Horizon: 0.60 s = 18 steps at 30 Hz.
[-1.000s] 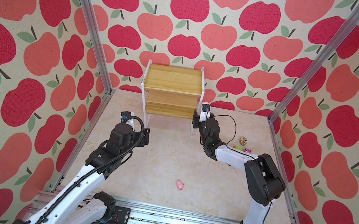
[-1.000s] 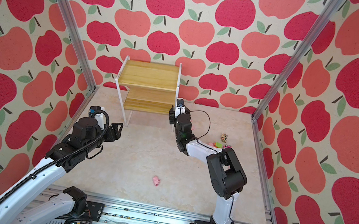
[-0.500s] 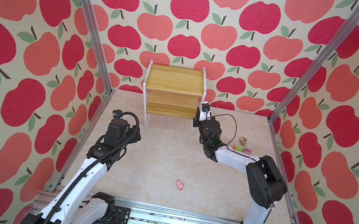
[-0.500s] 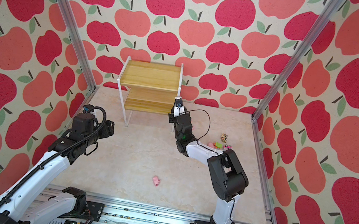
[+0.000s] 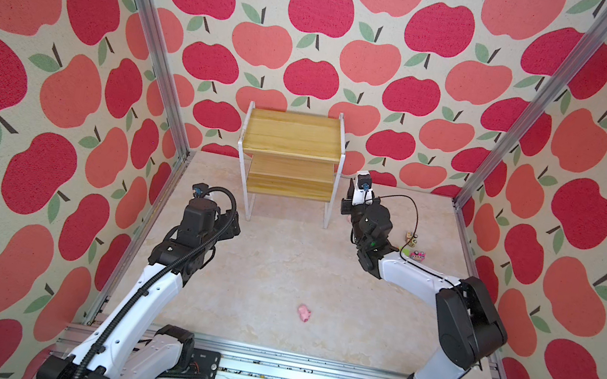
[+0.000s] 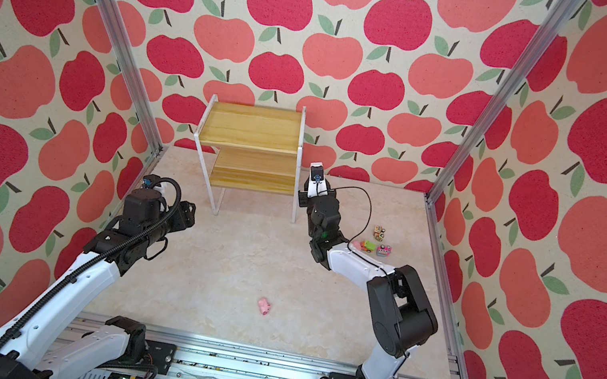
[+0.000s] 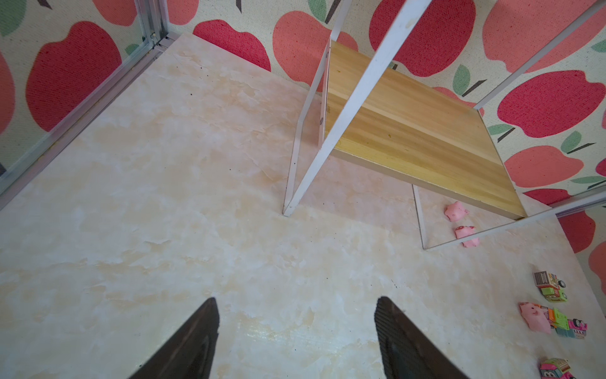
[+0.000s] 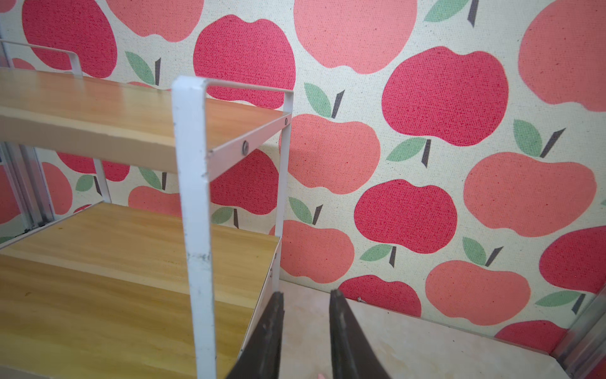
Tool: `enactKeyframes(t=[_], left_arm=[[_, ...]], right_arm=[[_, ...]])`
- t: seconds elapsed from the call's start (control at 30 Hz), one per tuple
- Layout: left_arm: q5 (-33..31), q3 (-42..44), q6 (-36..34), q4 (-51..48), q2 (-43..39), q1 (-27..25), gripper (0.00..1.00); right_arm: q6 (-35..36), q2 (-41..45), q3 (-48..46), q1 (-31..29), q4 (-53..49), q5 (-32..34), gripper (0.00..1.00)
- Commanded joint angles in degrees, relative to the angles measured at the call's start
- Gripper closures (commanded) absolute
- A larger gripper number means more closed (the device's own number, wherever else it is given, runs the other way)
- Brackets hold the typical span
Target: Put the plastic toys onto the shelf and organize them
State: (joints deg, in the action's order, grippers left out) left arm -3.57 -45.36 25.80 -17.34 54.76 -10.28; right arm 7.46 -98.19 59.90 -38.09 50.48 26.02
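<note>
Pink pig (image 5: 304,313) lies on the floor (image 5: 272,261). We find the left gripper (image 7: 296,299) wide open. The right gripper (image 8: 306,292), beside the shelf (image 8: 114,236), is narrowly parted; we cannot tell if it grips

We see wide free room mid table (image 5: 272,261); only one pig (image 5: 304,313) lies twd the front edge. Shelf (image 5: 293,142) blocks the back edge centre, its thin legs (image 5: 328,211) fence the gap underneath. A toy bunch (image 6: 368,246) crowds the right edge.
</note>
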Motion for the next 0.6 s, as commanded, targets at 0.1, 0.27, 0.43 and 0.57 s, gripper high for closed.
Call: enactKeyframes(t=[0.1, 0.27, 0.43, 0.57], left_arm=[[0.9, -0.3, -0.1, 0.2, 0.5, 0.2, 0.23], [1.0, 1.2, -0.8, -1.8, 0.3, -0.4, 0.23], [1.4, 4.3, -0.8, -3.5, 0.1, -2.0, 0.22], [2.1, 5.0, -0.1, -4.7, 1.2, -4.4, 0.22]], right_arm=[[-0.1, 7.0, -3.9, -0.5, -5.2, -3.3, 0.48], [-4.4, 18.7, -11.6, -3.8, -18.2, -7.8, 0.32], [-13.1, 29.4, -21.2, -11.6, -33.1, -12.7, 0.27], [-20.8, 33.2, -25.9, -18.6, -41.4, -16.3, 0.24]])
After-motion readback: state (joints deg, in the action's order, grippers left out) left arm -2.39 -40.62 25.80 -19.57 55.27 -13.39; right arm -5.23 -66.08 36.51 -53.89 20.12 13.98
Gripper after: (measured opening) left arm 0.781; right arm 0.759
